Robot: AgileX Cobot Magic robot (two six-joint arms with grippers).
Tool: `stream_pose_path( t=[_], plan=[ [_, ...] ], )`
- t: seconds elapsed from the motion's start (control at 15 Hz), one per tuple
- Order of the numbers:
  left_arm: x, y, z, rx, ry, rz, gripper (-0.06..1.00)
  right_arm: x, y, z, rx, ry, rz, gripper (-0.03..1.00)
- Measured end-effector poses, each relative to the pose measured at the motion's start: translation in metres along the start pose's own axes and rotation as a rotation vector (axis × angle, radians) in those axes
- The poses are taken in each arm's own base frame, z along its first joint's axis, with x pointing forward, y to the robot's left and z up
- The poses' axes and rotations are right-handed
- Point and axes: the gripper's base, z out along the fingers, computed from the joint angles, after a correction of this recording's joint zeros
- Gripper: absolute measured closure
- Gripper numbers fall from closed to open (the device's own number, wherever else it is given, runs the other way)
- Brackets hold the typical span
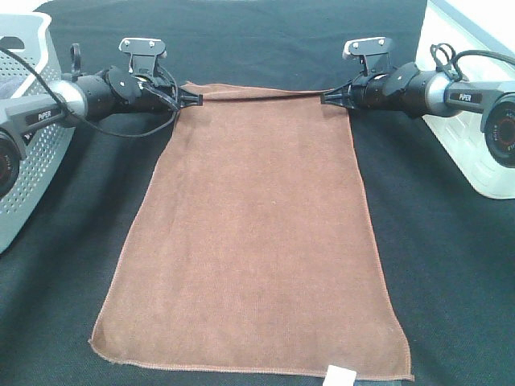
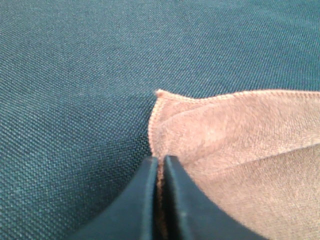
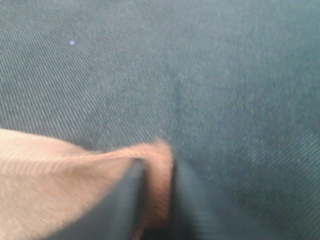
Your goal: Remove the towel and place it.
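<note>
both jaws at the towel [image 1: 249, 233] (far corners): left gripper [image 1: 193, 99] nearly shut on it, right gripper [image 1: 328, 97] opening around it, edge taut over black tablecloth [image 1: 451, 273].

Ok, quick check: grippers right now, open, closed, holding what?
Left gripper: nearly closed on the towel, at a far corner.
Right gripper: opening around the towel's other far corner.
</note>
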Motion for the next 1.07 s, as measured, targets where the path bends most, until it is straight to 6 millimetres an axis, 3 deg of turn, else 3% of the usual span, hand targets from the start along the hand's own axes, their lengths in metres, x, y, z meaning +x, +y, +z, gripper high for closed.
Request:
stream_pose_path(
  t=[0.07,0.2,0.4,0.53,1.07],
  plan=[
    [0.000,0.000,0.000,0.000,-0.001,0.000,0.82,0.000,0.000,0.000,-0.004,0.004,0.002,0.59],
    [0.000,0.000,0.000,-0.001,0.000,0.000,0.68,0.000,0.000,0.000,-0.004,0.004,0.002,0.46],
    [0.000,0.000,0.000,-0.004,-0.006,0.000,0.41,-0.003,0.000,0.000,-0.005,-0.006,0.025,0.44],
    [-0.001,0.003,0.000,-0.017,-0.026,-0.001,0.29,-0.008,-0.002,-0.001,0.013,-0.035,0.063,0.43],
    [-0.012,0.016,0.000,-0.112,-0.198,-0.087,0.27,-0.017,-0.010,-0.002,0.096,-0.142,0.207,0.43]
  ],
)
